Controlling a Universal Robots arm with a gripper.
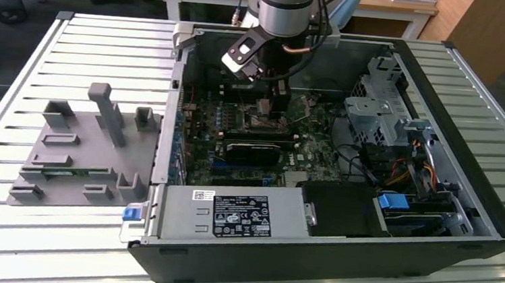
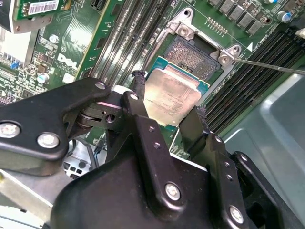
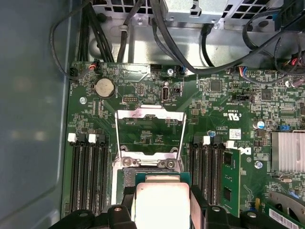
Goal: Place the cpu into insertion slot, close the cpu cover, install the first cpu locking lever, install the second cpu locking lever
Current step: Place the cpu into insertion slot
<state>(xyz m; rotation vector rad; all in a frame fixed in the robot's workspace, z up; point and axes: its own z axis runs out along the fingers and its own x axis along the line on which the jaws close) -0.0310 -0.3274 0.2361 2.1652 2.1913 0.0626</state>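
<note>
The flat silver-beige metal cpu (image 2: 170,98) hides part of the square black silver-rimmed insertion slot (image 2: 193,56) beneath it; black gripper fingers (image 2: 139,93) cover two cpu edges above that slot.

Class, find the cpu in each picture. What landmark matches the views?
Exterior view: too small to tell; the gripper hangs over the motherboard.
Second wrist view: cpu gripped, at the open socket's edge.
First wrist view: cpu gripped, next to the open cover.
Landmark: black memory slots flanking the socket.

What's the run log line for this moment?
gripper: shut on small square silver-beige cpu | black square insertion slot: empty | silver metal frame cpu cover: open
</note>
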